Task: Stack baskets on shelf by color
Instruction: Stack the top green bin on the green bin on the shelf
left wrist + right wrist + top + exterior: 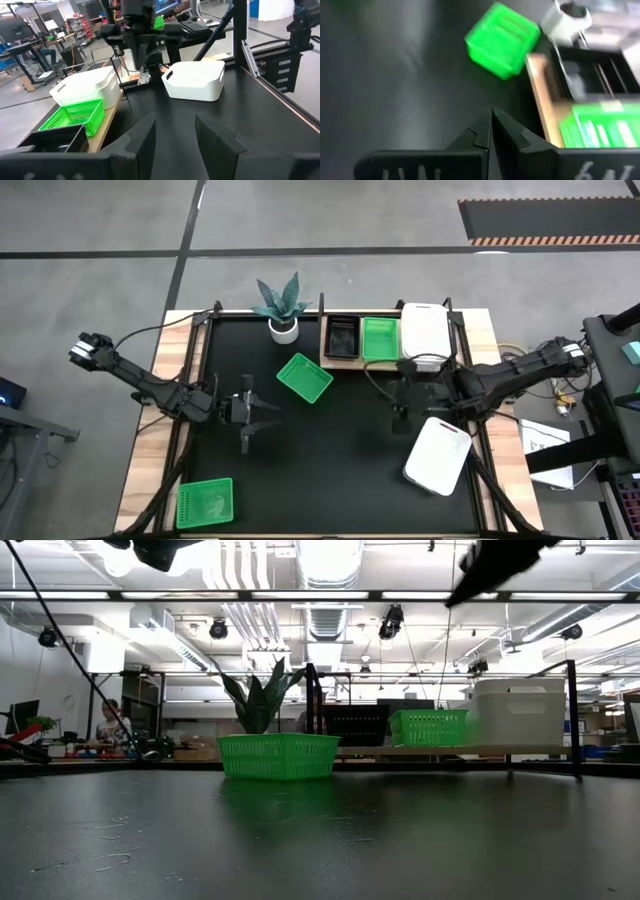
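The shelf (328, 362) lies at the table's far edge. On it, from left to right, stand a black basket (342, 337), a green basket (379, 338) and a white basket (424, 332). A loose green basket (304, 377) rests on the table just in front of the shelf's left end. Another green basket (205, 503) sits at the near left corner, and a white basket (438, 455) at the near right. My left gripper (175, 142) hovers open at mid-left, holding nothing. My right gripper (491, 131) is shut and empty, above the table between the shelf and the near white basket.
A potted plant in a white pot (283, 328) stands left of the shelf at the far edge. The black tabletop (330, 460) between the two arms is bare. A black metal frame (195, 380) runs along the table's sides.
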